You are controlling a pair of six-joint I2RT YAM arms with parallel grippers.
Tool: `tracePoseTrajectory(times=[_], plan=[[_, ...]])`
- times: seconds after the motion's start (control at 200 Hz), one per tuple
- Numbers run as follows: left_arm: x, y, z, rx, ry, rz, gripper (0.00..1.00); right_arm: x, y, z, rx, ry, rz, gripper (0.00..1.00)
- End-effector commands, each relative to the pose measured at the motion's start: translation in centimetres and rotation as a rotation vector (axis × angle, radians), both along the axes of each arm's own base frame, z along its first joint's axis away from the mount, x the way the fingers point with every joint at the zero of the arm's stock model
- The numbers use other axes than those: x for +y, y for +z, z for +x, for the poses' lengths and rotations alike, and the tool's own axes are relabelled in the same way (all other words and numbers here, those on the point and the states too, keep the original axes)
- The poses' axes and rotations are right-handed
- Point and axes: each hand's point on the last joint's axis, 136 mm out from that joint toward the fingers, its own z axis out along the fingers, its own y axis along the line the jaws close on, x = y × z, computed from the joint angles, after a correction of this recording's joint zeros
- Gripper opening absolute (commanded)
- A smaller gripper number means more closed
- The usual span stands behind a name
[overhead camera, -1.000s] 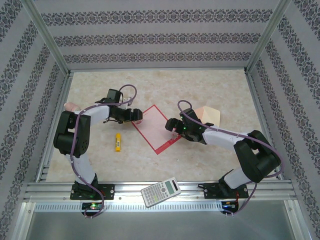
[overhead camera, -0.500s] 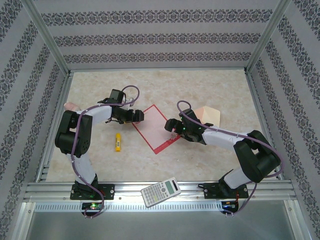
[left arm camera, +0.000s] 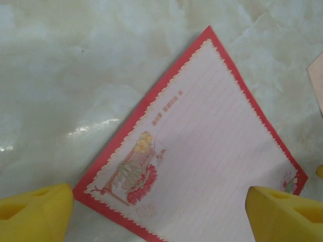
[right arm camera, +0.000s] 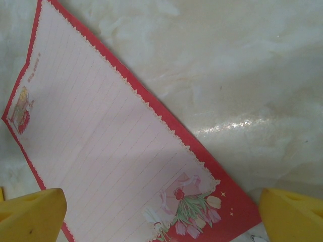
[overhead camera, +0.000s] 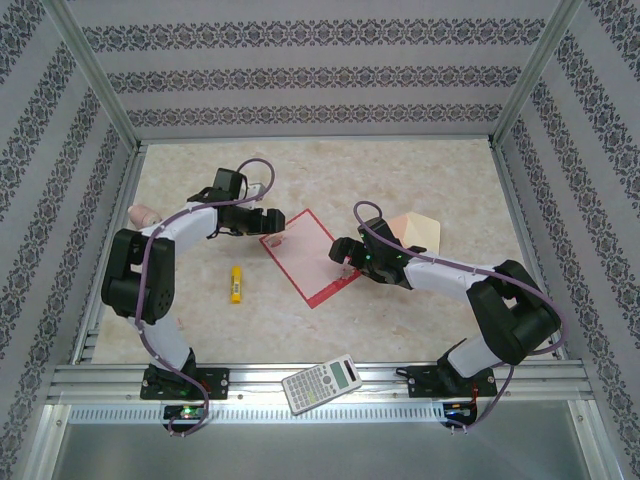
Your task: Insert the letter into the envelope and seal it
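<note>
"Paper, thin and light: the letter [overhead camera: 305,255] lies flat in the middle of the table [overhead camera: 420,170], turned like a diamond with one corner toward the far edge."

"And the envelope [overhead camera: 418,232]?"

"Toward the right edge, beyond the right arm and apart from the sheet. It lies flat too."

"Does either arm hold anything?"

"No. The left gripper [overhead camera: 275,230] hovers over the sheet's left corner with its jaws spread wide and nothing between them. The right gripper [overhead camera: 345,255] stands just as wide over the right corner, by the printed tulips, and is empty as well."

"How would the sheet handle?"

"Most likely limp and a little slippery on that glossy marble top. With no edge raised, a finger pressing down may only slide it. A hard pinch would probably crease it."

"So where should they take it?"

"At the red border by a corner, perhaps, one arm pinning the sheet while the other works a fingertip under the edge. Held by one corner alone it would likely droop, so two holds well apart look safer."

"And the fit?"

"The sheet looks larger than the envelope, so it probably needs folding."
</note>
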Motion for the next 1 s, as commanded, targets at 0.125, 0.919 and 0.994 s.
tracePoseTrajectory(times=[0.125, 0.919, 0.994], plan=[[0.5, -2.9, -0.4, 0.092, -0.027, 0.031, 0.89, 0.3, 0.0, 0.0, 0.003, -0.007, 0.007, 0.98], [-1.0, -2.8, -1.7, 0.119, -0.080, -0.062, 0.79, 0.5, -0.6, 0.0, 0.017, -0.008, 0.004, 0.98], [-1.2, -2.6, -1.7, 0.115, -0.083, -0.076, 0.76, 0.5, -0.6, -0.1, 0.017, -0.008, 0.004, 0.98]])
